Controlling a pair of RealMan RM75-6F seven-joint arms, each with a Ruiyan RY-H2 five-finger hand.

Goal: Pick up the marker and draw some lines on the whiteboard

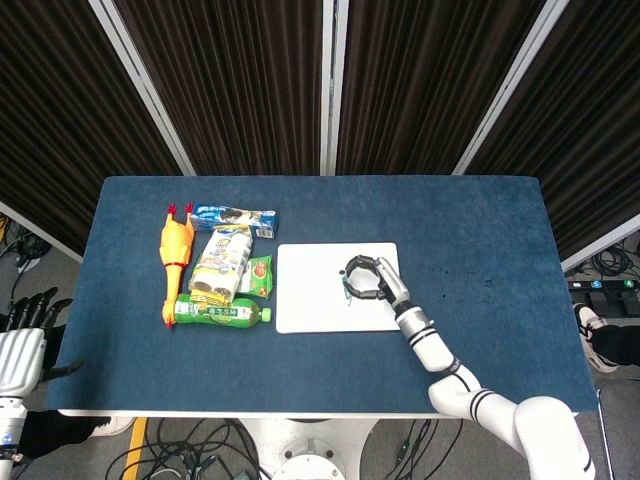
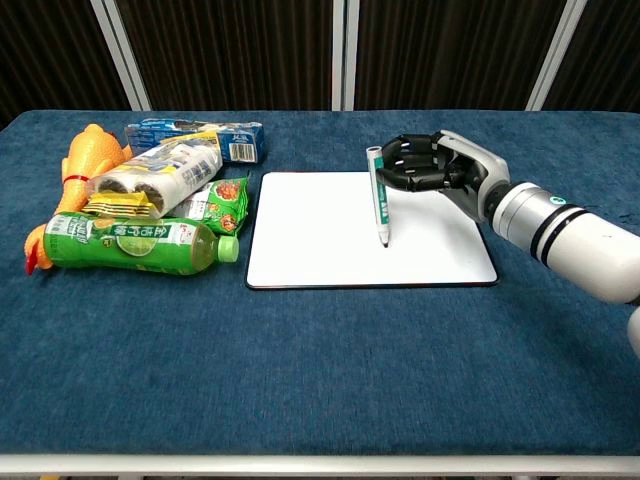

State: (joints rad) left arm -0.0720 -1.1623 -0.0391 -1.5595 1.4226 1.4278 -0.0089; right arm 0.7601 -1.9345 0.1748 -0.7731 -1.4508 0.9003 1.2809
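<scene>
A white whiteboard (image 1: 312, 292) (image 2: 320, 235) lies flat in the middle of the blue table. My right hand (image 1: 370, 281) (image 2: 428, 172) hovers over its right half and holds a green and white marker (image 2: 378, 197) nearly upright. The marker's tip touches or almost touches the board near its centre-right. No drawn line shows on the board. My left hand (image 1: 22, 338) hangs off the table's left edge, low, with fingers apart and nothing in it.
Left of the board lie a green bottle (image 2: 130, 245), a rubber chicken (image 2: 82, 160), a snack packet (image 2: 150, 177), a small green and red packet (image 2: 218, 204) and a blue box (image 2: 195, 135). Dark curtains stand behind the table.
</scene>
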